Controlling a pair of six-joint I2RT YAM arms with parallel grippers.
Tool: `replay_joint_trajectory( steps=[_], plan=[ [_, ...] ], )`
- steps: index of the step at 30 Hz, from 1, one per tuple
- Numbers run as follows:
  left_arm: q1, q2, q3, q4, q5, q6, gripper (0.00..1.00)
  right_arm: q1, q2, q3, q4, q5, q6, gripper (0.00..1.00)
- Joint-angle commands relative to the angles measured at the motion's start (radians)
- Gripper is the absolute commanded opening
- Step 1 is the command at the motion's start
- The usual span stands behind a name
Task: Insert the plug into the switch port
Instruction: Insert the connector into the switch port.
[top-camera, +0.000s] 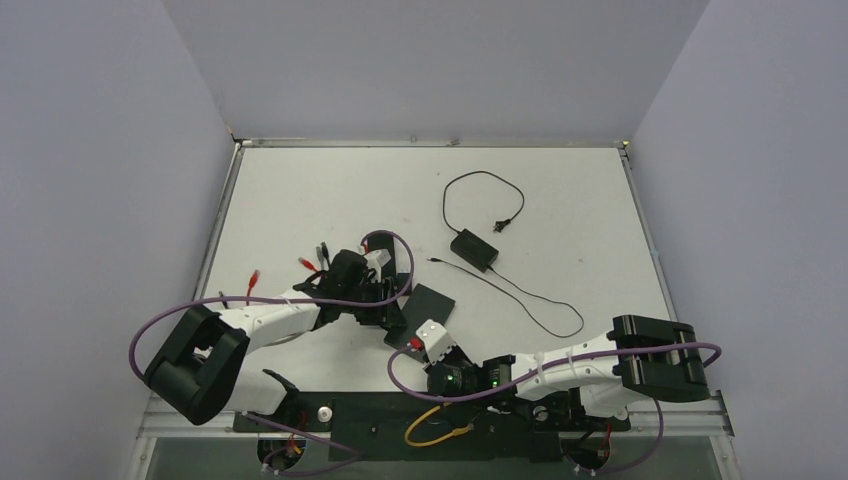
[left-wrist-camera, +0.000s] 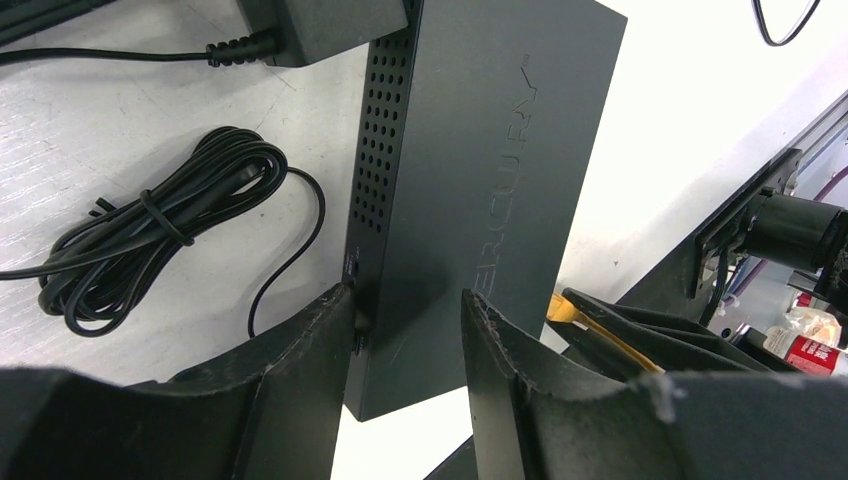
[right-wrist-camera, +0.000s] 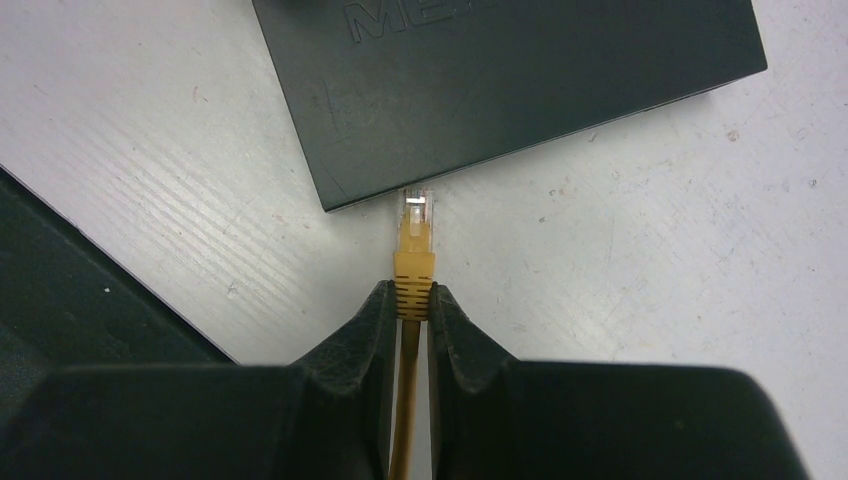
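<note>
The switch (top-camera: 425, 305) is a flat dark box on the table. In the left wrist view my left gripper (left-wrist-camera: 405, 340) is part open around the switch's (left-wrist-camera: 480, 180) near corner, one finger against its vented side and the other on its top face. My right gripper (right-wrist-camera: 413, 295) is shut on the yellow cable just behind the plug (right-wrist-camera: 415, 235). The plug's clear tip touches the near edge of the switch (right-wrist-camera: 520, 80), close to its left corner. The port itself is hidden. In the top view the right gripper (top-camera: 440, 352) sits just in front of the switch.
A black power adapter (top-camera: 473, 248) with its thin cable lies behind the switch, and a coiled black cable (left-wrist-camera: 160, 230) lies to the switch's left. Red-tipped plugs (top-camera: 252, 280) lie at the left. The yellow cable (top-camera: 440, 430) loops over the black base plate (top-camera: 380, 430).
</note>
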Motion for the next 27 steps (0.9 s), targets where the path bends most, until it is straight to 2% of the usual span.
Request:
replay_joint_trajectory(
  steps=[1, 27],
  plan=[
    [-0.018, 0.010, 0.042, 0.011, 0.023, 0.016, 0.40, -0.002, -0.018, 0.030, 0.061, 0.045, -0.018, 0.00],
    [-0.043, -0.006, 0.028, -0.004, 0.011, 0.021, 0.40, -0.034, 0.005, 0.005, 0.181, -0.055, -0.065, 0.00]
  ],
)
